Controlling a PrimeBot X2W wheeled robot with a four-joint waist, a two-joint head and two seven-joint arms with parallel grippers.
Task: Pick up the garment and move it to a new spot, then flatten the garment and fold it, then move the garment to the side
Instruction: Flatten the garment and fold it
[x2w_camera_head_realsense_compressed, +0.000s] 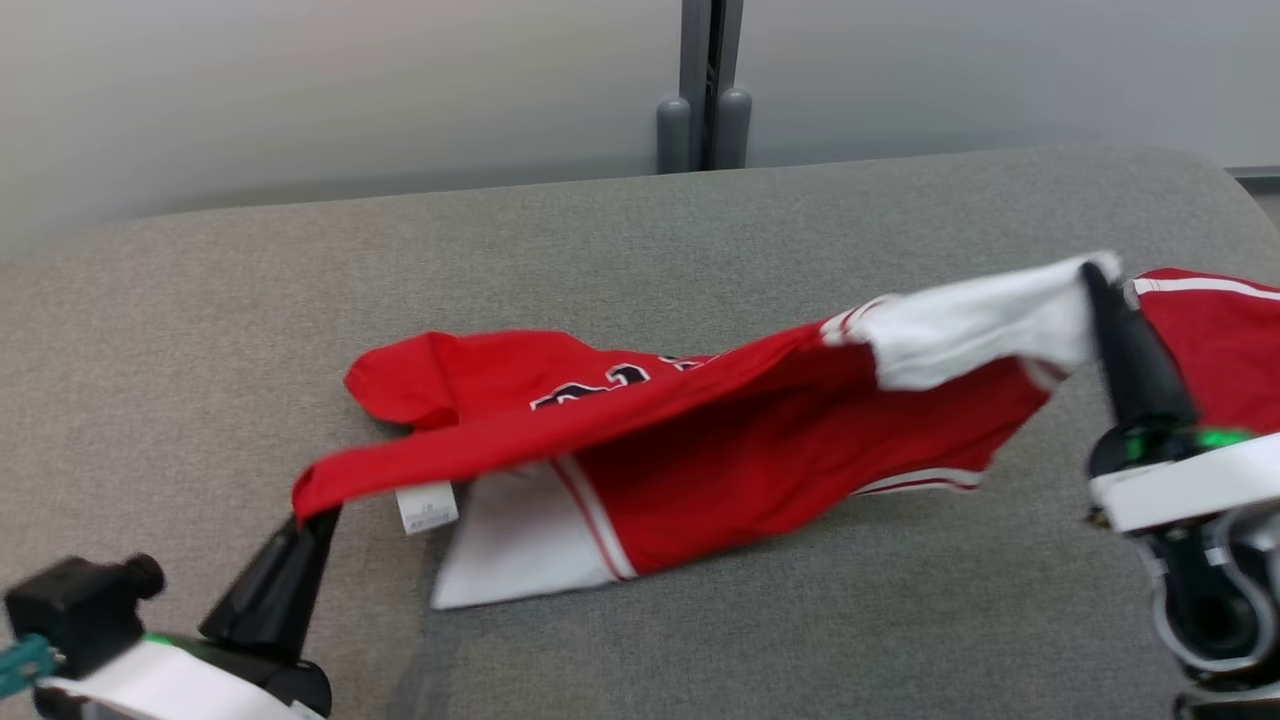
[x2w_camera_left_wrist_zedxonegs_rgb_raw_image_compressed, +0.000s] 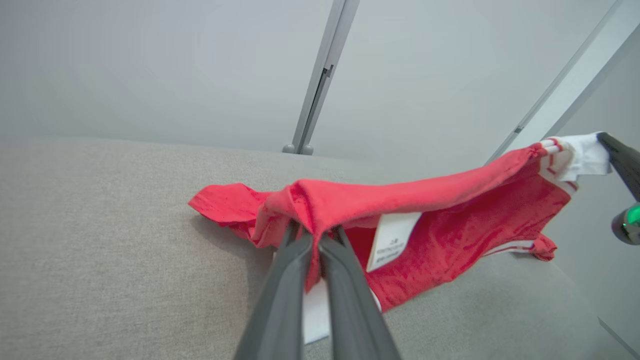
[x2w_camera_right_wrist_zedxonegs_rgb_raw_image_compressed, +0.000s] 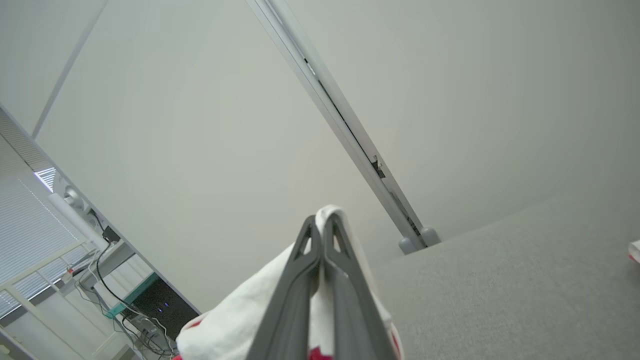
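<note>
The garment (x2w_camera_head_realsense_compressed: 700, 440) is a red jersey with white panels and black-and-white lettering. It hangs stretched between my two grippers above the grey cushion (x2w_camera_head_realsense_compressed: 640, 240), its lower part still resting on the cushion. My left gripper (x2w_camera_head_realsense_compressed: 320, 515) is shut on the garment's red hem at the lower left; in the left wrist view the left gripper (x2w_camera_left_wrist_zedxonegs_rgb_raw_image_compressed: 315, 235) pinches the red cloth (x2w_camera_left_wrist_zedxonegs_rgb_raw_image_compressed: 400, 200) beside a white label (x2w_camera_left_wrist_zedxonegs_rgb_raw_image_compressed: 390, 240). My right gripper (x2w_camera_head_realsense_compressed: 1090, 272) is shut on a white edge at the right, raised higher. In the right wrist view the right gripper (x2w_camera_right_wrist_zedxonegs_rgb_raw_image_compressed: 320, 225) holds white cloth (x2w_camera_right_wrist_zedxonegs_rgb_raw_image_compressed: 240, 320).
A grey post (x2w_camera_head_realsense_compressed: 705, 85) stands against the pale wall behind the cushion. The cushion's back edge runs across the top and its right end curves off near my right arm. In the right wrist view, cables and a dark device (x2w_camera_right_wrist_zedxonegs_rgb_raw_image_compressed: 155, 305) lie off to the lower left.
</note>
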